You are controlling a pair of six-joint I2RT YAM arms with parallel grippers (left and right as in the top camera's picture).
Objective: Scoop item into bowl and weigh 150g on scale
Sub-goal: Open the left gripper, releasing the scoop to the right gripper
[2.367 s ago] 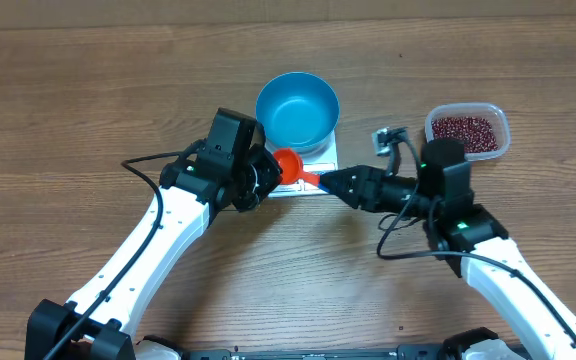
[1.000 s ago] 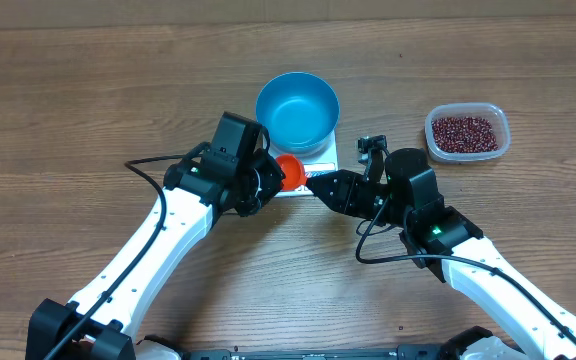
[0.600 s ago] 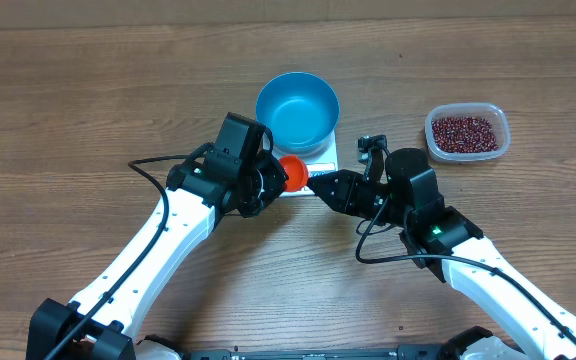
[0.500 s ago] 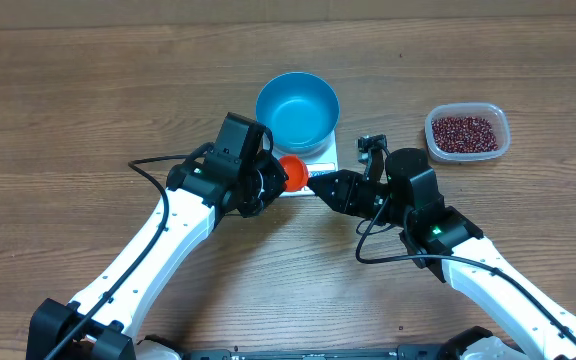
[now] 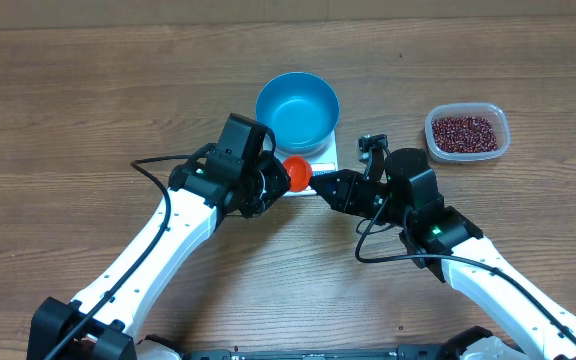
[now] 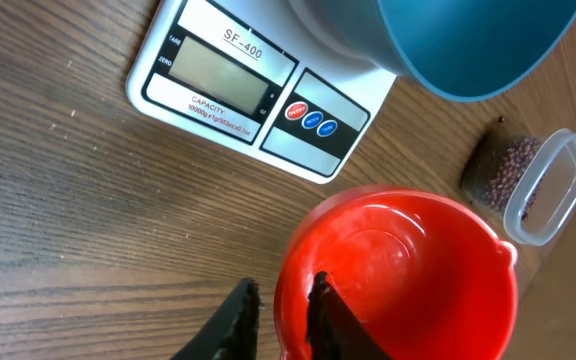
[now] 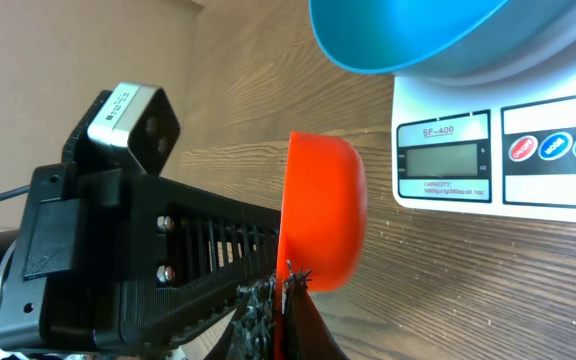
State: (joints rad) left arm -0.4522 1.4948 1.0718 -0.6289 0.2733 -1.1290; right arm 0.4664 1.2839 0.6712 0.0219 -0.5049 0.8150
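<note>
Brown wood-grain table (image 5: 88, 90), matte and streaky. Flat white rectangular scale (image 5: 326, 156) of smooth plastic, with a grey display and 3 round buttons, 1 red and 2 blue, along the near edge. Round deep bowl (image 5: 297, 112), bright blue, smooth and glossy, standing on the scale, bare inside. Clear rounded-rectangular plastic tub (image 5: 505, 135) with a cloudy wall, well to the right of the scale.

Glossy orange-red plastic scoop (image 5: 297, 172), with a round thin-walled cup and nothing in it. Hangs just beside the scale's display edge, between the 2 grippers, tipped on its side in the right wrist view.

Left gripper (image 6: 280, 305): 2 black fingers parted narrowly, straddling the cup's wall. 1 inside the cup against the wall, 1 outside with a sliver of table showing between finger and wall. Right gripper (image 7: 278, 285): black fingers pinched tight together at the cup's lower edge, gripping the scoop there, with the handle hidden between them.

Beans (image 5: 465, 131) all in the tub, well apart from both pairs of fingers, off beyond the right arm. Small, rounded, dark red-brown, lying as a loose grainy layer across the tub's floor. Seen from the left wrist only as a dark speckled mass behind the tub's wall, past the scoop's rim.
</note>
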